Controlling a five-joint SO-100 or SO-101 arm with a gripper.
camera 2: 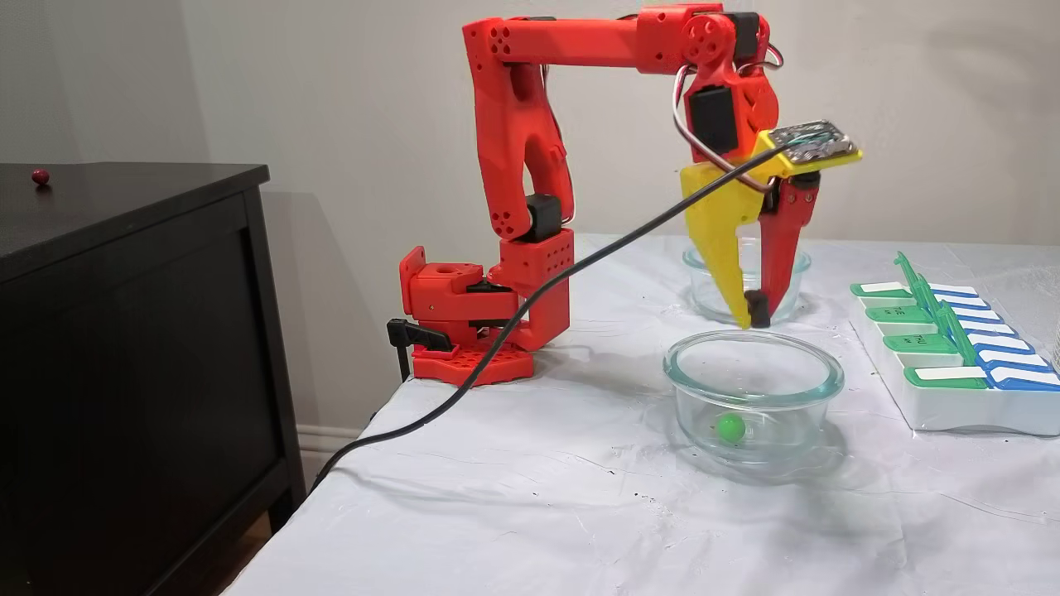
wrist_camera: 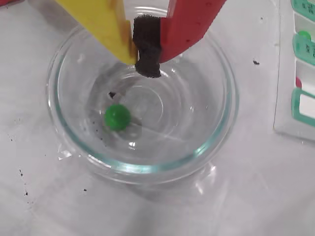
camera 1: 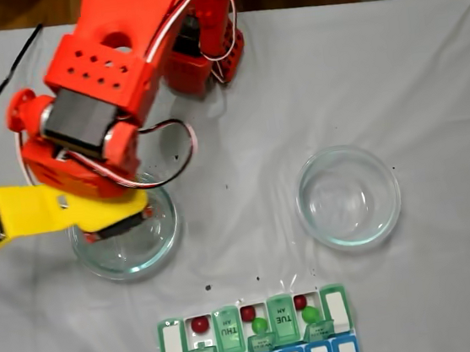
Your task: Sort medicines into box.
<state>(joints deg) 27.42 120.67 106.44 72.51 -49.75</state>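
Claw (camera 2: 752, 320) closed, tips above dish rim (camera 2: 754, 364), green pill (wrist_camera: 117, 117) below.

Red arm (camera 1: 122, 78) over left glass dish (camera 1: 128, 239); right dish (camera 1: 348, 197) apart; pill box (camera 1: 257, 331) at bottom edge.

Even soft indoor light, faint shadows, glass glare, slight blur

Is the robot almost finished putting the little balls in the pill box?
Nearly. Done: three dark red pills and two bright green pills already lie in the flat green-lidded pill organizer. In hand: nothing; the yellow-and-red gripper hangs shut and empty above the round clear glass dish. Left: one green pill waits in that dish. The other glass dish looks empty.
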